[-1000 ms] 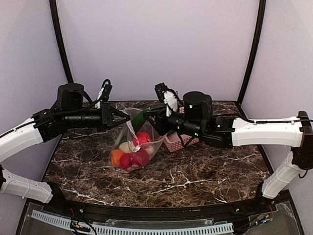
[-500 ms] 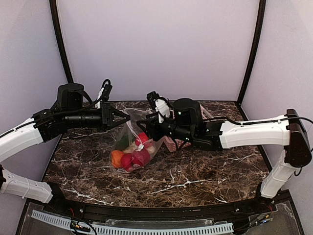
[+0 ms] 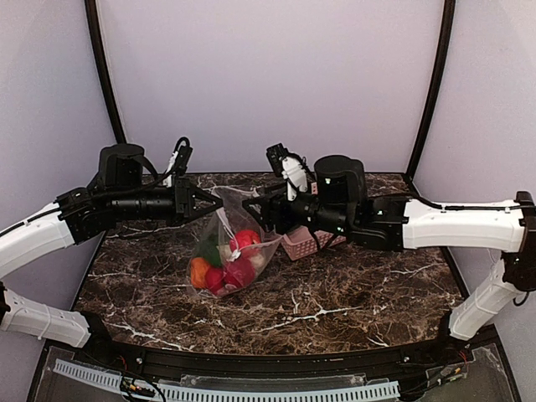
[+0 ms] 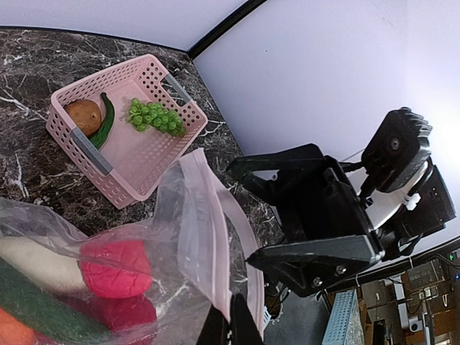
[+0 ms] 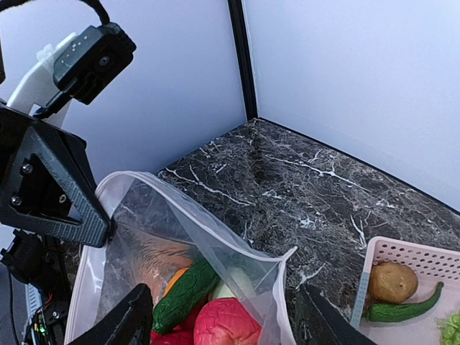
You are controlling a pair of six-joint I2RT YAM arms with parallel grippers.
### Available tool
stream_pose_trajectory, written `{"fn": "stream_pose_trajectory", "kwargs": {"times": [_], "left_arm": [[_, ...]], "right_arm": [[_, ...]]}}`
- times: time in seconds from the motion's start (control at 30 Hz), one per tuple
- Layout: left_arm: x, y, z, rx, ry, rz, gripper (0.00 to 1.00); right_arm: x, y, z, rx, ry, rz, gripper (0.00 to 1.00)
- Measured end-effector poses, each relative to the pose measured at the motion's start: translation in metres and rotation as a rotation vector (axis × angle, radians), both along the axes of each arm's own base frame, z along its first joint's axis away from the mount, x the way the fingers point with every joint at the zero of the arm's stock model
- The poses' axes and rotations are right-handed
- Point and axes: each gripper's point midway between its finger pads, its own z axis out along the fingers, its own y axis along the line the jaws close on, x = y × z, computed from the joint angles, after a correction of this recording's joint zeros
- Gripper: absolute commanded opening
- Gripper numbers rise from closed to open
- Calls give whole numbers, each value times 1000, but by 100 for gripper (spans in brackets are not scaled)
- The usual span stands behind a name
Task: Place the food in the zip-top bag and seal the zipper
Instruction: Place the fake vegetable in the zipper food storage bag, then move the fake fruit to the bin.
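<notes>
Zip-top bag [image 3: 237,241] mid-table, food [image 3: 224,270] inside, mouth raised and open. Left gripper [image 3: 209,203] clamped on left rim, arm stretched level. Right gripper [image 3: 255,208] jaws apart around right rim, not gripping. Pink basket [image 3: 303,244] just right of bag. Room on table [image 3: 352,293] toward near edge.

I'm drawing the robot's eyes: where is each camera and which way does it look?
Top external: above and behind the arms, looking down at the table; both arms show, left gripper and right gripper at the zip-top bag, pink basket beside.
Left wrist: on the left arm, looking past its shut fingers on the bag's rim toward the right gripper and basket.
Right wrist: on the right arm, looking down between its open fingers into the bag; left gripper at left.
Shared: both wrist views show bag and basket.
</notes>
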Motion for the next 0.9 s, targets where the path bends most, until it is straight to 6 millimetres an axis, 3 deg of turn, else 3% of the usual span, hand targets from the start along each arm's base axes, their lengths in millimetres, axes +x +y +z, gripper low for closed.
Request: {"fn": "stream_pose_trajectory", "kwargs": {"times": [0.23,0.33,0.43,0.57,0.9], "left_arm": [[-1,3,-9,12,10,7,1],[-1,5,-8,12,4,17,1],[-2,9,-7,11,-4,28,1],[-3,13,-8,10,-9,42,1],[-3,15,-8,11,-12,45,1]], "right_arm": [[-14,-38,24,-6,57,-39,75],[-12,-59,27,-17,91,-85,77],[2,-82,19,-44,145,-159,78],[36,-117,-11,-122,248,-287,78],[103,-167,-105,-349,485,-445,88]]}}
